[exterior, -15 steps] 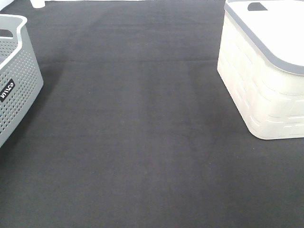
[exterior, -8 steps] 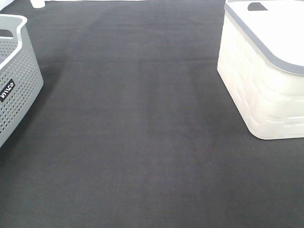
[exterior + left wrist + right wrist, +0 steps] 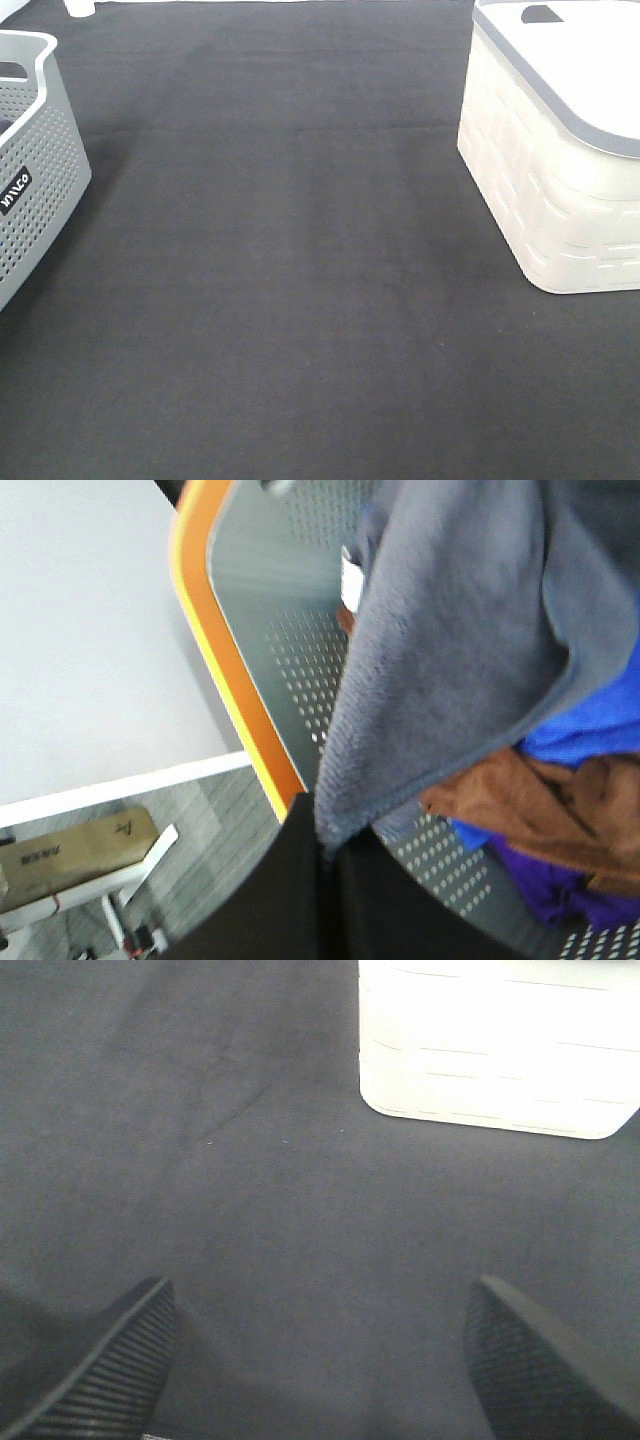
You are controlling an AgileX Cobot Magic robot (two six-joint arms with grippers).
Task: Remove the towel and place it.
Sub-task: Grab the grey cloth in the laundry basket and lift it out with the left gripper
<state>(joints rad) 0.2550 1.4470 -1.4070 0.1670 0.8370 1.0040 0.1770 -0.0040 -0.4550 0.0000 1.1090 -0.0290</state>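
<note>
Currently pinching the towel (image 3: pixel 450 630) by one edge between the left fingers (image 3: pixel 290 900), pressed tight together on the cloth. Letting it drape away from the fingertips, over the orange rim and perforated wall of the basket (image 3: pixel 230 660), its white tag (image 3: pixel 350 577) showing at the far hem. Seeing, just beyond the fingers and partly under the towel, a blue cloth (image 3: pixel 590 720), a brown cloth (image 3: pixel 530 805) and a purple cloth (image 3: pixel 545 890) bunched inside that basket. Holding the right fingers (image 3: pixel 110 1360) wide apart, gripping nothing, above the black worktop (image 3: pixel 300 1160), with the white basket (image 3: pixel 490 1050) standing ahead of the fingertips, well apart from them.
</note>
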